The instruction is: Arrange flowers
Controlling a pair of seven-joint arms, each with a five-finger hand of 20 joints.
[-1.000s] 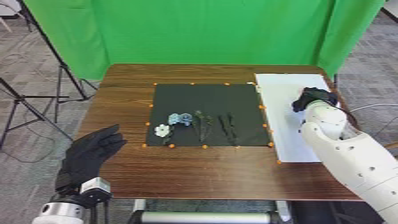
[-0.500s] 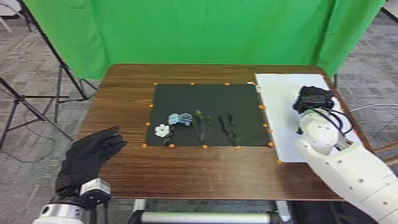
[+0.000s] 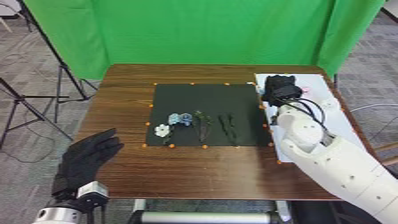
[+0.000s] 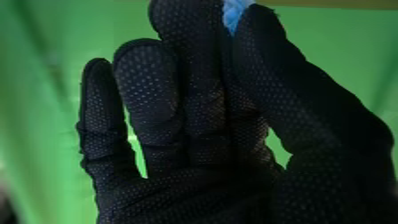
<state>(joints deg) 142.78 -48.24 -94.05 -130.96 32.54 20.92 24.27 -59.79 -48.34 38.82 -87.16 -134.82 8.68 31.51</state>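
Observation:
My right hand (image 3: pixel 282 90) is over the far left part of the white sheet (image 3: pixel 291 134), beside the black mat (image 3: pixel 206 97). In the right wrist view, thumb and fingertip of that hand (image 4: pixel 200 135) pinch a light-blue flower piece (image 4: pixel 234 14). A pink flower (image 3: pixel 306 90) and a pale flower (image 3: pixel 330 104) lie on the sheet. On the mat are a white flower (image 3: pixel 162 130), blue flowers (image 3: pixel 180 119), leafy green stems (image 3: pixel 202 125) and darker stems (image 3: pixel 228 127). My left hand (image 3: pixel 84 157) is open at the table's near left.
Small orange dots (image 3: pixel 204 146) line the mat's edges on the brown table (image 3: pixel 213 175). A green curtain (image 3: pixel 213 32) hangs behind the table, and black tripod legs (image 3: pixel 34 96) stand at its left.
My right hand has moved left and away from me across the white sheet, uncovering the pink and pale flowers. The left hand has shifted only slightly.

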